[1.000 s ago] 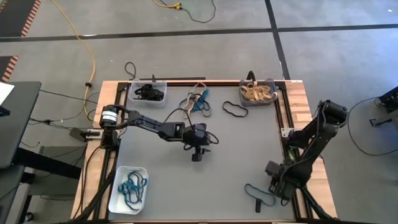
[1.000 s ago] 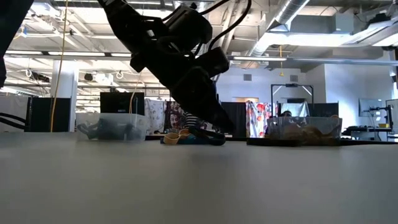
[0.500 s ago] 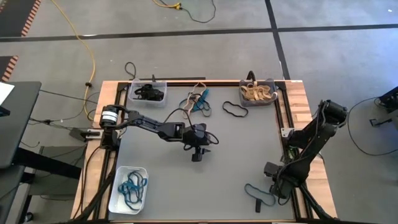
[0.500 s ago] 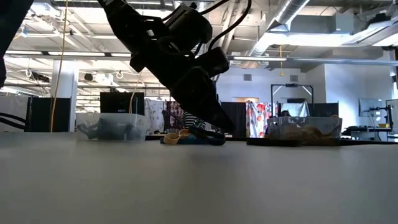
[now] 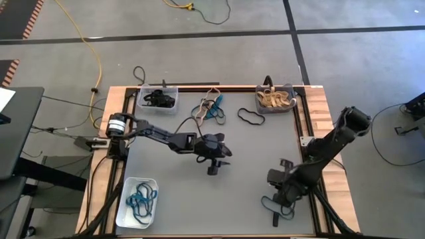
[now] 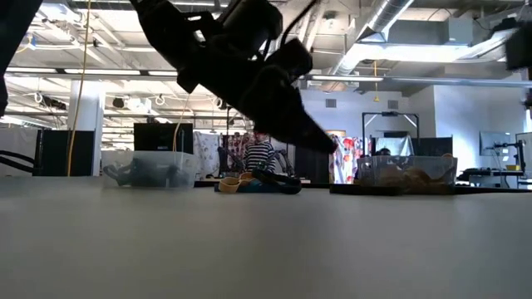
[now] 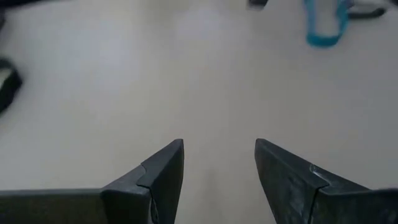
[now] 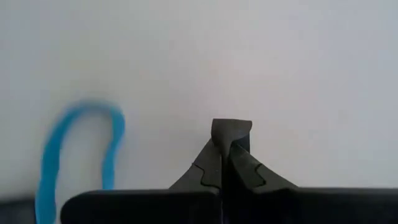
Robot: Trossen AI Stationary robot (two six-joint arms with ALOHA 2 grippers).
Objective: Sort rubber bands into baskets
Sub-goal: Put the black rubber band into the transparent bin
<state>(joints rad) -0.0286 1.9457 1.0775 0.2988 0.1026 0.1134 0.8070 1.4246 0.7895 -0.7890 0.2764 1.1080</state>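
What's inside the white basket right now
The white basket holds a tangle of teal rubber bands. How many there are cannot be told because they overlap, and anything beneath the tangle is covered.

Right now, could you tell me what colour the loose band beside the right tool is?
Teal-blue band, clearest in the right wrist view.

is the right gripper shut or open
Shut and empty: the right gripper shows its fingers pressed together over bare table, a blue rubber band lying beside it.

My right arm swung inward

My right gripper (image 8: 231,138) has snapped closed, empty, beside the teal band (image 8: 79,155); my left gripper (image 7: 219,163) lifted slightly.
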